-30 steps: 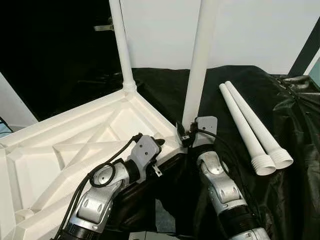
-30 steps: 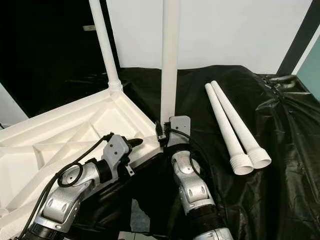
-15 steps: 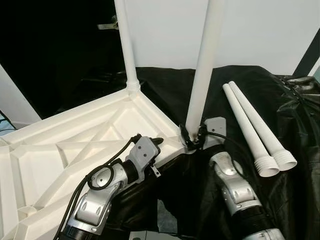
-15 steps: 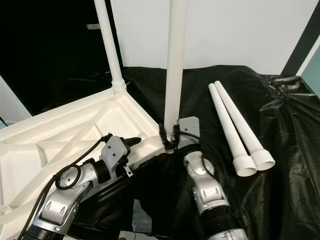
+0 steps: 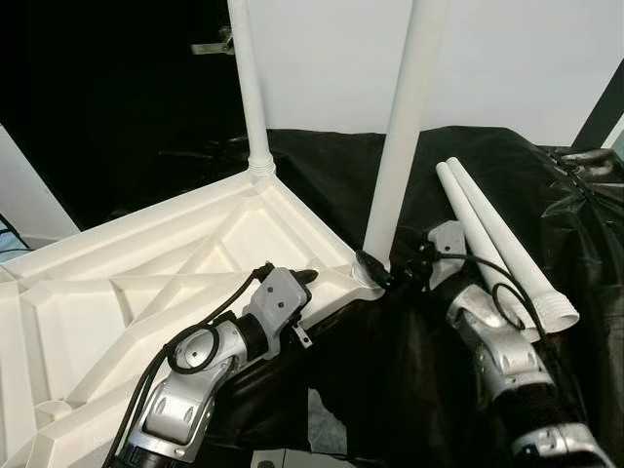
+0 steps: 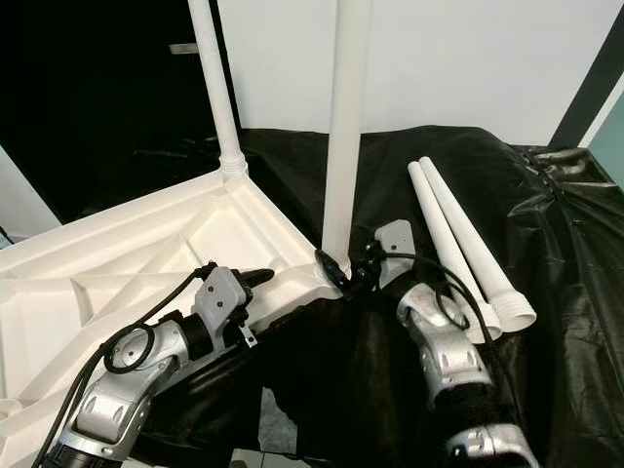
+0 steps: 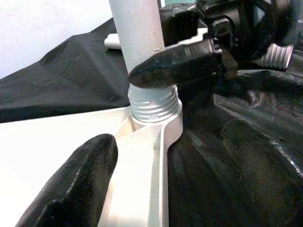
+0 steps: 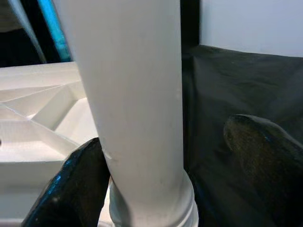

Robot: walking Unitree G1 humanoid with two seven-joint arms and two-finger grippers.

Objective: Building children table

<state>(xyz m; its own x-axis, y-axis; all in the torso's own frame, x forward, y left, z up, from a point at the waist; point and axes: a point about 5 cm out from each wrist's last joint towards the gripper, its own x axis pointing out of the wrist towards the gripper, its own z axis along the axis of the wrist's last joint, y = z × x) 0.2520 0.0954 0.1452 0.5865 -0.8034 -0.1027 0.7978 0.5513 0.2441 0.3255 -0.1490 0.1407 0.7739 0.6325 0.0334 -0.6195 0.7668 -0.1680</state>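
An upturned white tabletop lies on black sheeting, its left part cut off by the frame. The left gripper rests fingers apart on its rim. Two legs stand in its corners. The right gripper, fingers spread, straddles the nearer leg at its threaded base. Two loose legs lie further right, partly hidden by the arm.

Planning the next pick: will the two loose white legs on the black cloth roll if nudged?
Probably. The two loose legs are round, smooth tubes, so a sideways push likely rolls them. The wrinkled black cloth may slow that. They look stiff, probably light hollow plastic.
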